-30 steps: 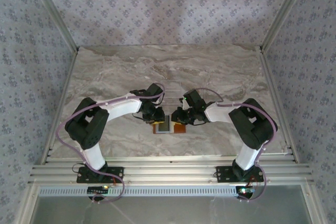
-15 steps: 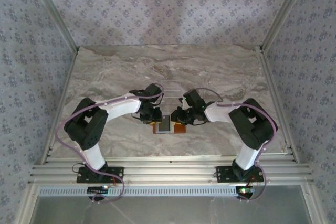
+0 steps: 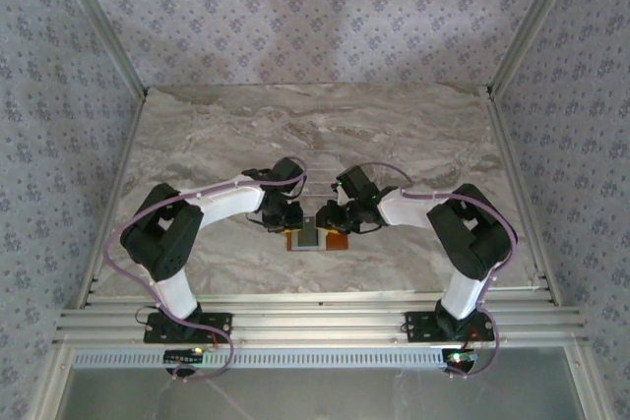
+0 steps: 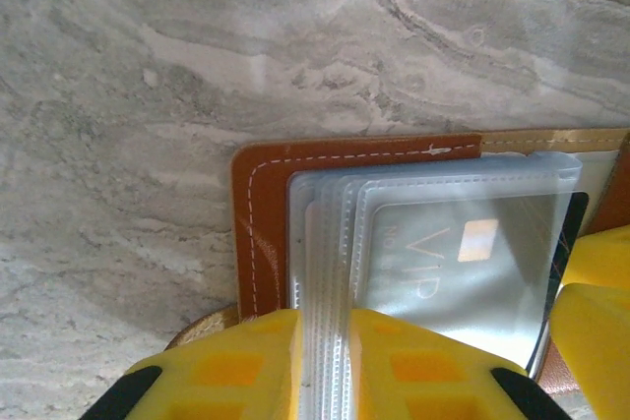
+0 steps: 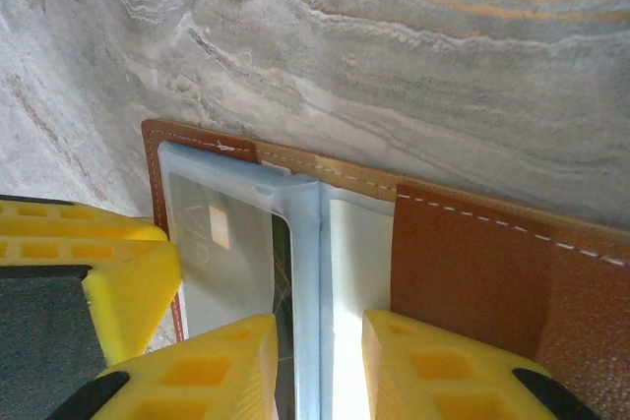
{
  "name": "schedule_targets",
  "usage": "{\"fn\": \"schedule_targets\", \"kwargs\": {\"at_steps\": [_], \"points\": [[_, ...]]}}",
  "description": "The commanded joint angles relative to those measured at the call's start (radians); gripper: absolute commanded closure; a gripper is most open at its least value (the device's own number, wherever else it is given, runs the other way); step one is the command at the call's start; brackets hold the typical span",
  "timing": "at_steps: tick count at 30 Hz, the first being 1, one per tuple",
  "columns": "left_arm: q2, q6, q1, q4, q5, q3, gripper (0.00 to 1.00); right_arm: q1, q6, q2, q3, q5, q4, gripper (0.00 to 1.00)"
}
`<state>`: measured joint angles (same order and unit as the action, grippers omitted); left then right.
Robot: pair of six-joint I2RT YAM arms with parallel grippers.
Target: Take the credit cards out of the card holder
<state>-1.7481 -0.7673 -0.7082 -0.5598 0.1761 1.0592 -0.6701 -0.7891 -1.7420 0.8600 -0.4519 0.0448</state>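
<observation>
Wallet and both claws, seen from above and from each wrist. The wallet lies open and flat on the table, near its front edge, between the two arms. The left claw is closed on the edge of the stack of clear plastic sleeves. The right claw stands parted astride the sleeves' fold, with a gap showing beside one finger. We see one silvery card, marked VIP, inside a sleeve. We judge three risks: the slick sleeves may slip from the left claw; a pull may lift or drag the whole wallet, since nothing pins the leather; the right claw may close on plastic and miss the card. The table is pale, veined, smooth marble. Walls papered in a small floral print enclose it on three sides, and metal rails run along the near edge
</observation>
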Motion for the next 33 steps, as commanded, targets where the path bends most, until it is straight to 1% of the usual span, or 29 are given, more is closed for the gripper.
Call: {"fn": "schedule_targets", "kwargs": {"at_steps": [1, 4, 8, 13, 17, 21, 33], "points": [[-0.019, 0.016, -0.001, -0.029, -0.007, -0.024, 0.79, -0.014, 0.02, -0.037, 0.022, 0.043, 0.089, 0.7], [-0.018, 0.019, -0.002, -0.03, -0.003, -0.024, 0.8, -0.023, 0.024, -0.044, 0.035, 0.071, 0.123, 0.69], [-0.016, 0.02, -0.001, -0.031, -0.003, -0.025, 0.8, -0.035, 0.045, -0.053, 0.067, 0.137, 0.199, 0.68], [-0.011, 0.018, -0.001, -0.031, -0.003, -0.028, 0.79, -0.043, 0.051, -0.062, 0.08, 0.172, 0.238, 0.67], [-0.004, 0.017, -0.001, -0.033, -0.007, -0.028, 0.79, -0.048, 0.057, -0.062, 0.089, 0.204, 0.264, 0.73], [-0.001, 0.015, -0.002, -0.034, -0.01, -0.031, 0.79, -0.048, 0.053, -0.06, 0.082, 0.205, 0.262, 0.78], [-0.01, 0.015, -0.001, -0.04, -0.016, -0.03, 0.79, -0.034, 0.035, -0.011, 0.063, 0.232, 0.26, 0.88]]}}
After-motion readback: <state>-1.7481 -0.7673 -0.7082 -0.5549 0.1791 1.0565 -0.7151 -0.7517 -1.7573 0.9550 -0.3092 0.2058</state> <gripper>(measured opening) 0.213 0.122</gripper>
